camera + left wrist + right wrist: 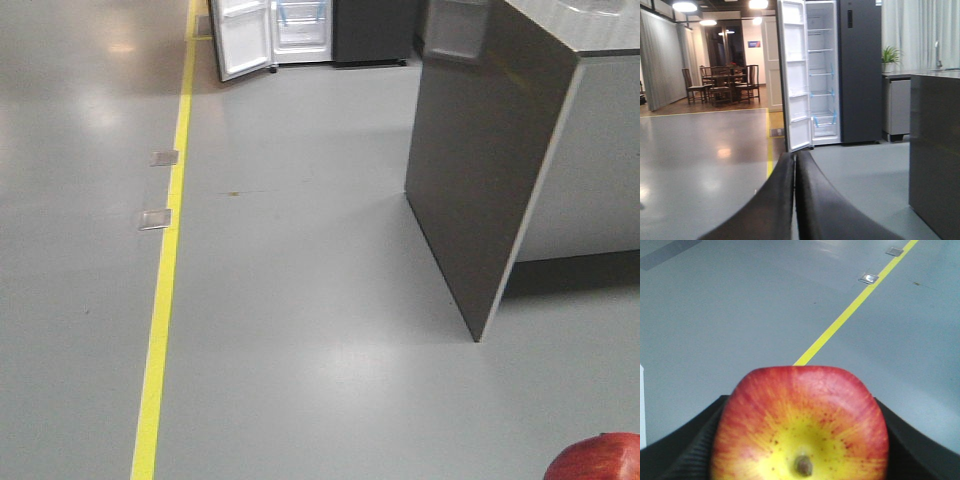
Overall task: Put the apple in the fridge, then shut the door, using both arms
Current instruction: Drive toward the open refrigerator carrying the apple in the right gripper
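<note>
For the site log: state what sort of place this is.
Probably a home-style test hall: tall dark-grey fridge standing open, dark wooden dining table with chairs, yellow floor line.

The glossy grey floor point(300, 330) spreads out ahead of the left pincer point(795, 156). A yellow line point(165, 260) runs forward along the floor just left of the pincer. Two small metal plates lie along the line's left edge, one point(155, 218) nearer than the other point(163, 157). Well ahead stands the fridge point(840, 75). The dark-sided counter point(490, 170) stands nearer, to the pincer's right.
</note>
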{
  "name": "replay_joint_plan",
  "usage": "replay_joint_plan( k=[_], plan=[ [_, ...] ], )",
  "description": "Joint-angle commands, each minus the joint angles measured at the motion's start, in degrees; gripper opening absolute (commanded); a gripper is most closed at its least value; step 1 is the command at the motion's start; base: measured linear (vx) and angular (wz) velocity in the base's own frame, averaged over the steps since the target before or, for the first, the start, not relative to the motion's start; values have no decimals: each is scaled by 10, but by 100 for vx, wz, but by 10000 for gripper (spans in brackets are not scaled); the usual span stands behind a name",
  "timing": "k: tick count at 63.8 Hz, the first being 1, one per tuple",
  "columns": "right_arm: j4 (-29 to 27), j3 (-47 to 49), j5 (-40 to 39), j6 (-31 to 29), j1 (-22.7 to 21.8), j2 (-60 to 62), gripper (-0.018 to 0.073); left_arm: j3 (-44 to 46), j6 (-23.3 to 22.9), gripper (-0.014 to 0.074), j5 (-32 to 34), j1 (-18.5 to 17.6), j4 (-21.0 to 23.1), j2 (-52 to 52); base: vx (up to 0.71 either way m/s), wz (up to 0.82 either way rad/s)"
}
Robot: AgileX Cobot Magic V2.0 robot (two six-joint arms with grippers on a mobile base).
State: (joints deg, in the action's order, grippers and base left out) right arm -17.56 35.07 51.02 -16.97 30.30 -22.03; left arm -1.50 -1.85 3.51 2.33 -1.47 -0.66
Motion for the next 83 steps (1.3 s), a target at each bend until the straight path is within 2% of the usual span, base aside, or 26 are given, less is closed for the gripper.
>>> replay_joint_plan(
  k=[1, 47, 83],
  plan=[
    [-10, 16, -41, -6, 0, -4, 387, -12, -6, -6, 39, -1, 1, -9, 3, 26],
    [-10, 16, -41, -6, 0, -4, 387, -12, -6, -6, 39, -1, 1, -9, 6, 16],
    [-10, 16, -41, -6, 0, -4, 387, -12, -6, -6, 39, -1, 1, -9, 12, 2]
  ],
)
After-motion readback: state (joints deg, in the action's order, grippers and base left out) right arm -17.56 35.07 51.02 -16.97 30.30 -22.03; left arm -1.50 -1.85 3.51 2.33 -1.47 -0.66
